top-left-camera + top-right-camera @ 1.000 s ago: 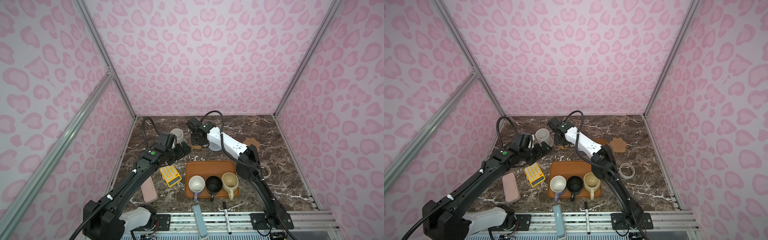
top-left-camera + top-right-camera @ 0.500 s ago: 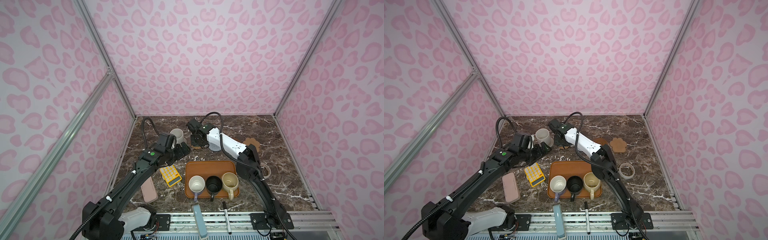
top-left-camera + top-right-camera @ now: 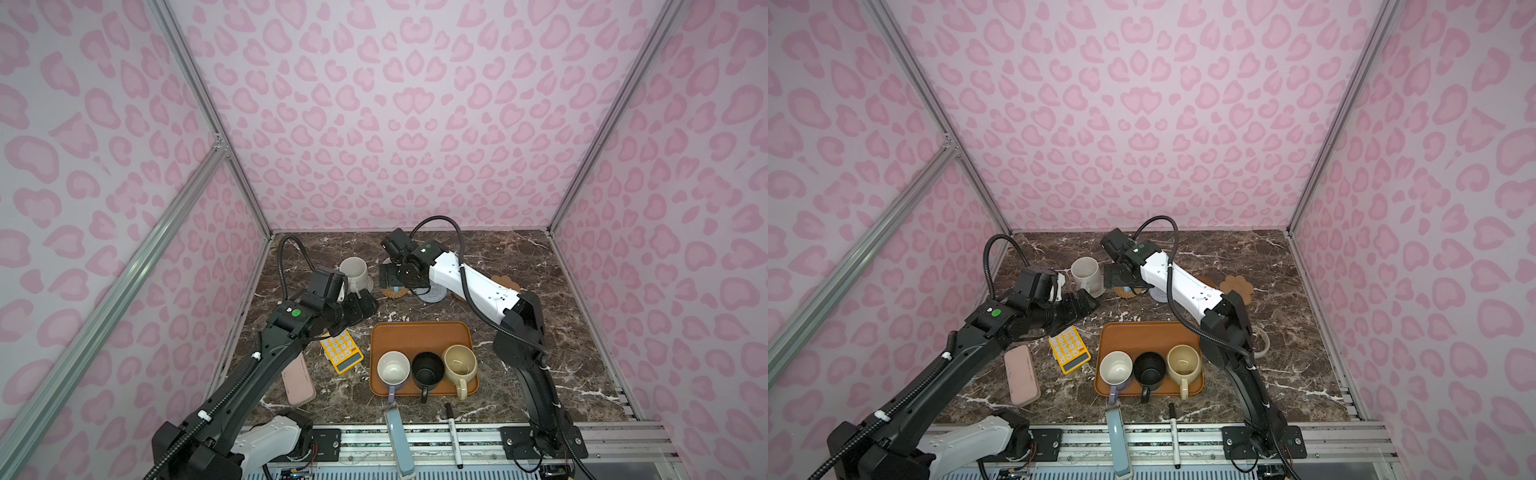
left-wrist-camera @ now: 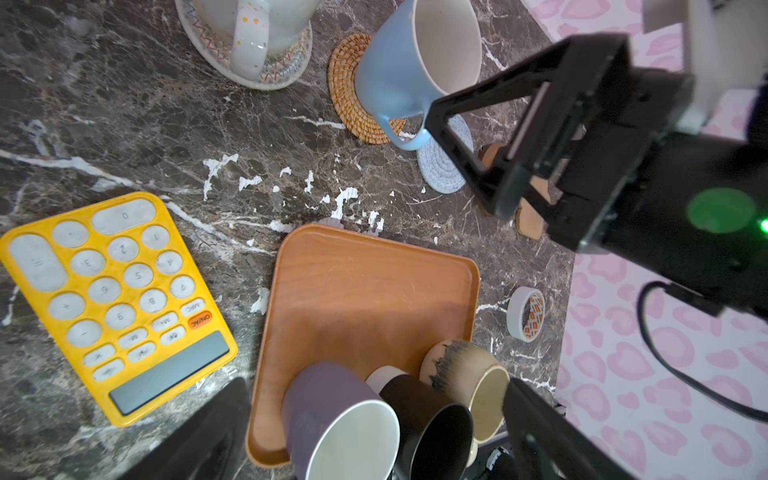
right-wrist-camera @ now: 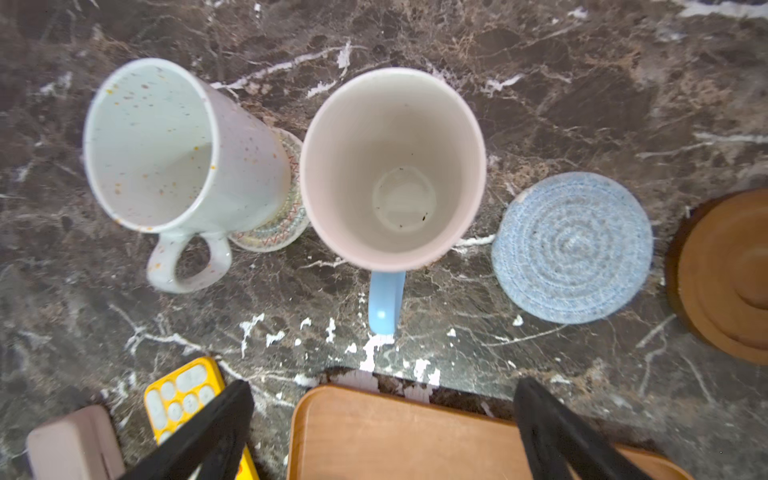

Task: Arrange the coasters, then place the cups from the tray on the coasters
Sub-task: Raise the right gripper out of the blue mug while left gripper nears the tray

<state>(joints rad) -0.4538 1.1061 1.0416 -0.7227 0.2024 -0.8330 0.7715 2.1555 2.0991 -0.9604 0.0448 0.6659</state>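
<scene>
Right wrist view: the right tool (image 5: 382, 386) is hanging open over the blue mug (image 5: 392, 166), which is sitting on the rattan coaster (image 4: 345, 95) beyond the tray (image 5: 395, 436). A low retreat would be risking a clipped handle and a tip-over. The left tool (image 3: 365, 305) is hovering open.

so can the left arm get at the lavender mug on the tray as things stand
Probably yes. The left gripper hangs open near the tray's far left corner; the lavender mug is leftmost of three, its left side and handle free. The black mug close by its right side may crowd a finger.
</scene>
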